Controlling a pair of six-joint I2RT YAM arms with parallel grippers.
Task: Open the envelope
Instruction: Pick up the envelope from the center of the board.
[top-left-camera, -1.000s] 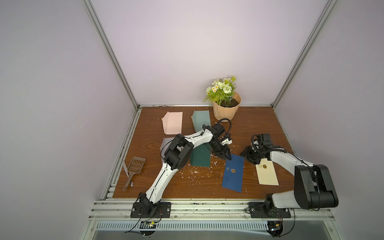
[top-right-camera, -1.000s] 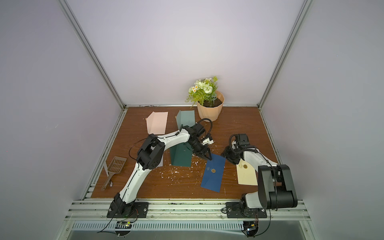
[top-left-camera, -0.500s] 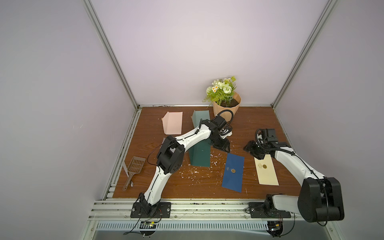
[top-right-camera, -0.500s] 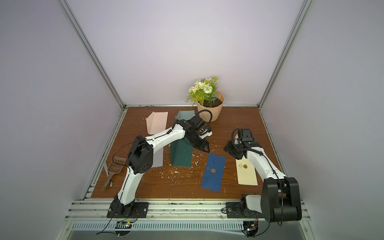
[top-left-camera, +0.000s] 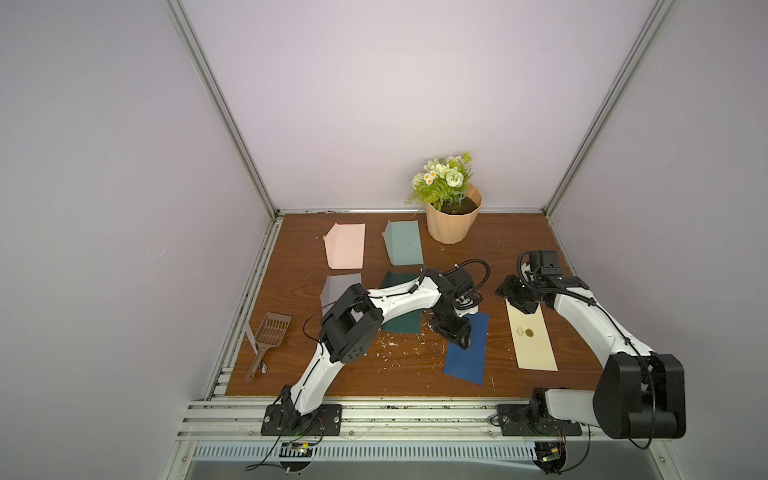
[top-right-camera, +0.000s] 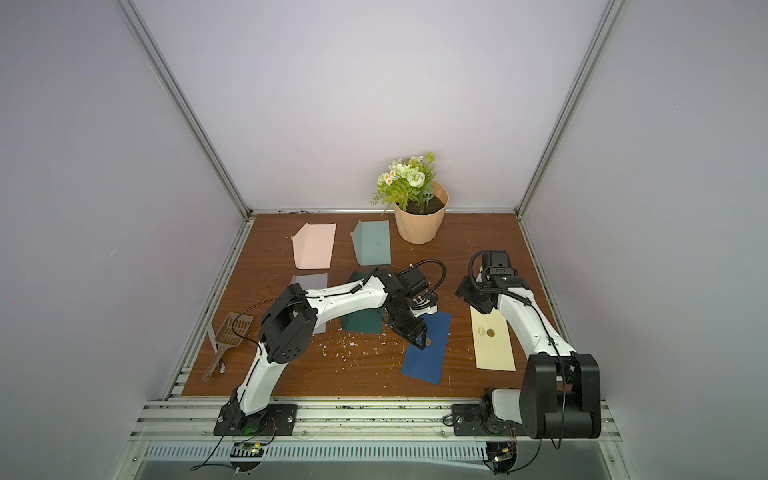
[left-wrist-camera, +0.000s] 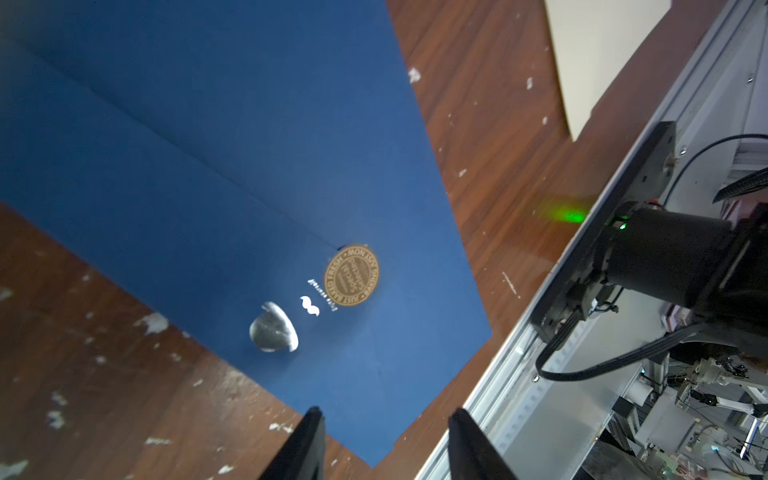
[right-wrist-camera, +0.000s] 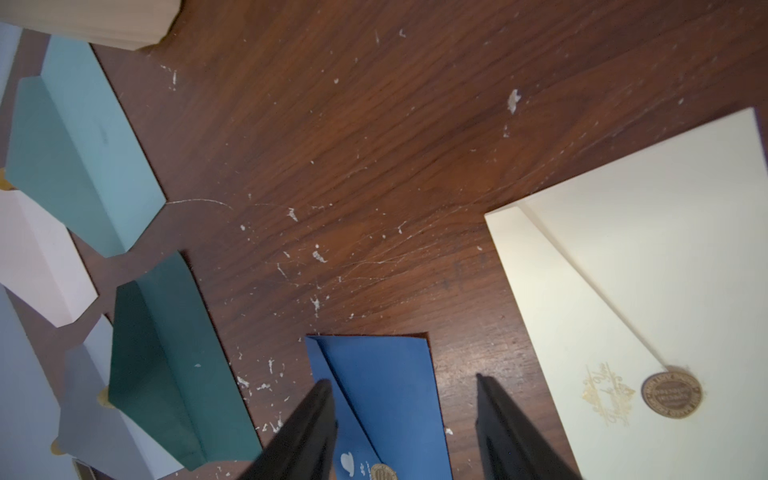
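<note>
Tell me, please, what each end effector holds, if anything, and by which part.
Nothing: the left end effector stands open above the blue envelope, the right end effector open above the table.

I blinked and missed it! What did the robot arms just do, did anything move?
The left gripper swung back, toward the robot's base, and now hovers open over the blue envelope. The right gripper rose a little beside the cream envelope. Nothing was grabbed or dropped; both envelopes stayed put.

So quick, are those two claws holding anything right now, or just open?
Left gripper: open, empty, above the blue envelope.
Right gripper: open, empty.
</note>
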